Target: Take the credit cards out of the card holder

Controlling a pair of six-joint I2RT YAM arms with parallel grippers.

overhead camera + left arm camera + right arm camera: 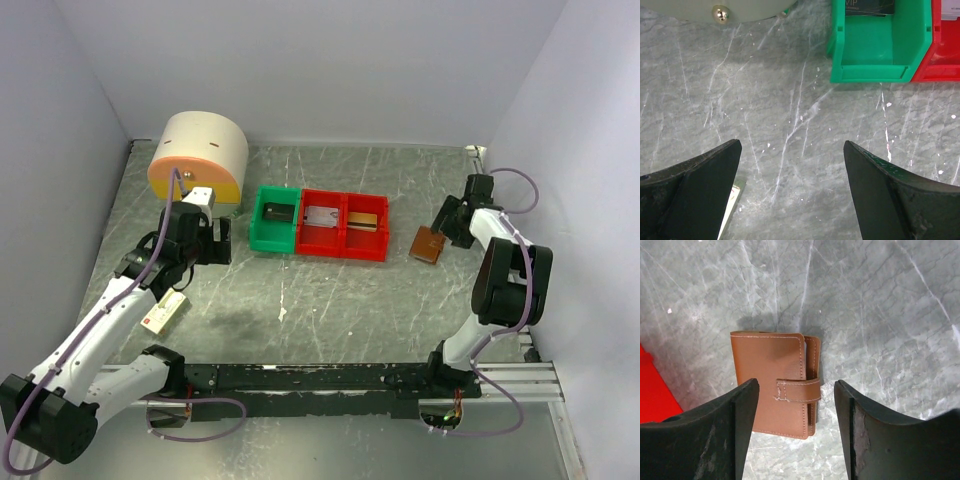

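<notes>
Right wrist view: right gripper [796, 390] gapes astride the shut card holder [769, 375], so a clumsy pinch could skid it away

Grey marble-veined tabletop [330, 300]; plain pale walls [330, 70] on three sides; even, soft light, faint shadows.

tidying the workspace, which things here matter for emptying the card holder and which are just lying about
Job: brown card holder, closed; right gripper, open over it.
Lying about: green bin, red bins, round cream tub, small white-and-red box.
</notes>
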